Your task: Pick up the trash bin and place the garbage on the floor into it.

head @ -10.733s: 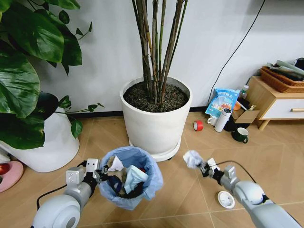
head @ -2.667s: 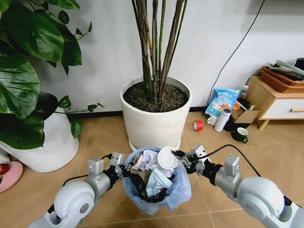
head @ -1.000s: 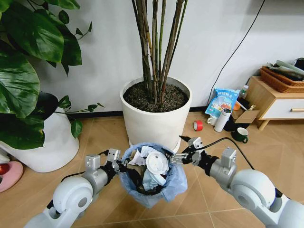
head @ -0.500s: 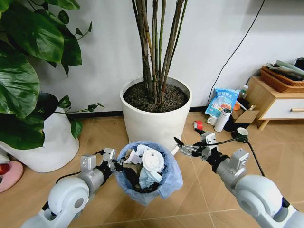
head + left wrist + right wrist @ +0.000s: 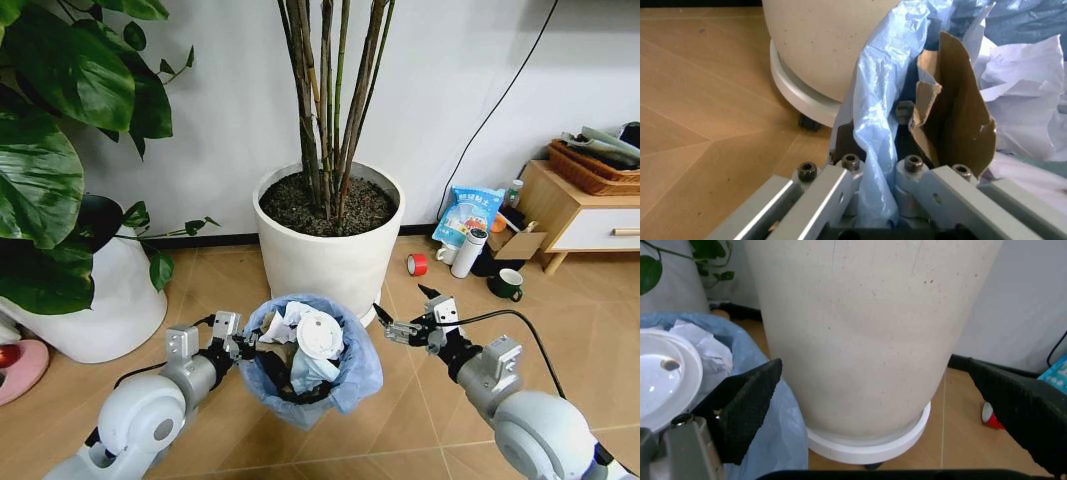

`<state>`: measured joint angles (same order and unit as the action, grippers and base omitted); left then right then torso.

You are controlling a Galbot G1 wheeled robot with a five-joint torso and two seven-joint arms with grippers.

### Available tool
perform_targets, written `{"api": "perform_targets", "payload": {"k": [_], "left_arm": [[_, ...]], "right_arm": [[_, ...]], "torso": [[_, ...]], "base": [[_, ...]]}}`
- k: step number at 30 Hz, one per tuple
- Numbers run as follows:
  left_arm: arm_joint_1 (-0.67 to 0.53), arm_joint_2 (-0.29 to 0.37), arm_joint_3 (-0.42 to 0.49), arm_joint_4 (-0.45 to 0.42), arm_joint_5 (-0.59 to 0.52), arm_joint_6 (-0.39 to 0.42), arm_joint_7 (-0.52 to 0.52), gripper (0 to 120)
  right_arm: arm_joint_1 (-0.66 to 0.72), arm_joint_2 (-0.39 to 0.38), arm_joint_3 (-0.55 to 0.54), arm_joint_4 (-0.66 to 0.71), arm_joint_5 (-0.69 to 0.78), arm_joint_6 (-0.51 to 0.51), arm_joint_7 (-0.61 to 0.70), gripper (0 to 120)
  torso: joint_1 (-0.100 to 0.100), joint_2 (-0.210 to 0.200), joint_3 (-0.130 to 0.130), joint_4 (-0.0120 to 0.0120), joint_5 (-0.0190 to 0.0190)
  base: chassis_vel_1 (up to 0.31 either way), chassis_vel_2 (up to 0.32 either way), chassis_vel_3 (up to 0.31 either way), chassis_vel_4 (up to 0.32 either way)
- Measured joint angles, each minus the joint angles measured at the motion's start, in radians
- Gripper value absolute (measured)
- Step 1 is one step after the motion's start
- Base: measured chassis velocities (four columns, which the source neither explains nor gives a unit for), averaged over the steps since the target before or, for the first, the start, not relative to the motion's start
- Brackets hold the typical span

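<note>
Trash bin (image 5: 310, 365) at lower centre, held off the floor, left gripper (image 5: 243, 347) clamped on its bag-lined rim; right gripper (image 5: 413, 322) empty, spread, centre-right; overfull garbage (image 5: 318, 335) could spill if rim slips.

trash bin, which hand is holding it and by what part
The left hand is shut on the trash bin's rim, pinching the blue liner. The right hand is open, holding nothing.
</note>
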<state>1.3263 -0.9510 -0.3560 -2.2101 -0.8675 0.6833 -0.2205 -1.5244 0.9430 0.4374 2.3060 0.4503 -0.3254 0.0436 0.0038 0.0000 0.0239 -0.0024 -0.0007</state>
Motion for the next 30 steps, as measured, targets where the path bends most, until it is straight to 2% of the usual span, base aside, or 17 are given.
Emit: {"api": "perform_targets", "payload": {"k": [13, 30], "left_arm": [[-0.024, 0.004, -0.002, 0.02, -0.01, -0.002, 0.004, 0], [-0.022, 0.0, -0.002, 0.021, -0.01, -0.005, 0.005, 0]], "right_arm": [[0.009, -0.004, -0.004, 0.0, 0.023, -0.026, 0.002, 100], [0.021, -0.006, -0.011, -0.011, 0.025, -0.023, -0.002, 100]], "torso": [[0.0, 0.0, 0.0, 0.0004, -0.0001], [0.0, 0.0, 0.0, 0.0001, -0.0002]], "base": [[0.126, 0.078, -0.106, -0.072], [0.125, -0.1, -0.135, 0.099]]}}
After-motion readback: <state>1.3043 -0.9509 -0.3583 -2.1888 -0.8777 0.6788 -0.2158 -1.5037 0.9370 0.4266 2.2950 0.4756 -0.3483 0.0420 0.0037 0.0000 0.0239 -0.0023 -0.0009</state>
